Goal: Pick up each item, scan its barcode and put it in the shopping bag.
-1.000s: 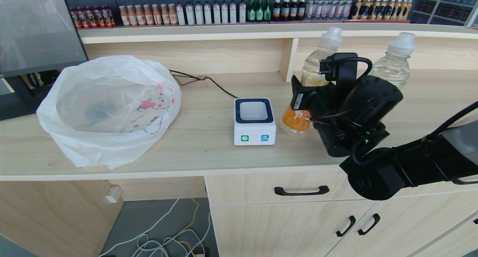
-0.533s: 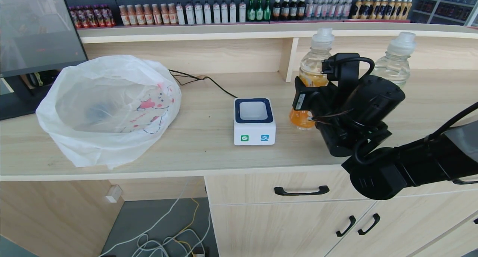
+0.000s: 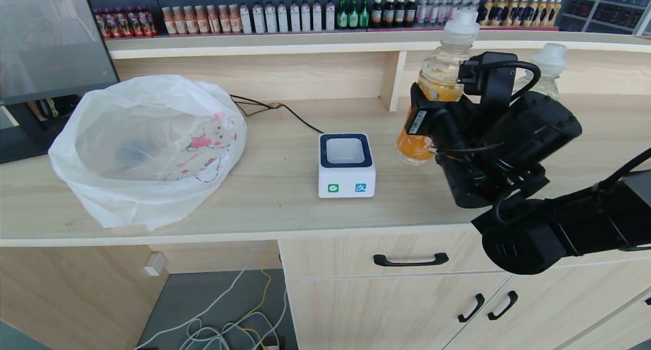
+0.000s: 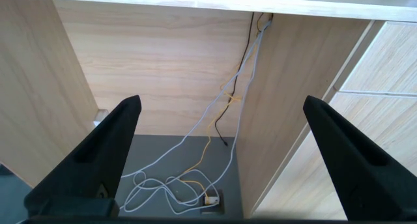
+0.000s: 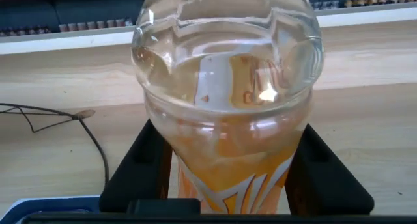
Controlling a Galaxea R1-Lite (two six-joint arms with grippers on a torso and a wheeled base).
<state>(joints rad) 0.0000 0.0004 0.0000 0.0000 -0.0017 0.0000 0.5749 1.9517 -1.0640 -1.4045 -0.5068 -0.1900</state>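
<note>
As the head view has it: right gripper (image 3: 431, 128) clenched on the tilted orange bottle (image 3: 437, 80), lifted just beside the scanner (image 3: 347, 164); shopping bag (image 3: 147, 146) well apart.
Left wrist view: left gripper (image 4: 221, 162) spread wide.
Right wrist view: fingers (image 5: 140, 162) flank the bottle's label.
Risk: the smooth bottle may slip; the fingers may hide the barcode.

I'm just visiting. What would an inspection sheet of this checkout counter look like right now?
Surface: wooden counter, drawers beneath.
Job's things: orange drink bottle tilted in the right gripper, beside the scanner; shopping bag open at the robot's left; second bottle standing behind.
Clutter: nothing seen.
Grippers: right shut on the bottle; left gripper open, below the counter.
Cables: black cable behind scanner; loose cables on floor.
Surroundings: shelf of drinks, monitor.
</note>
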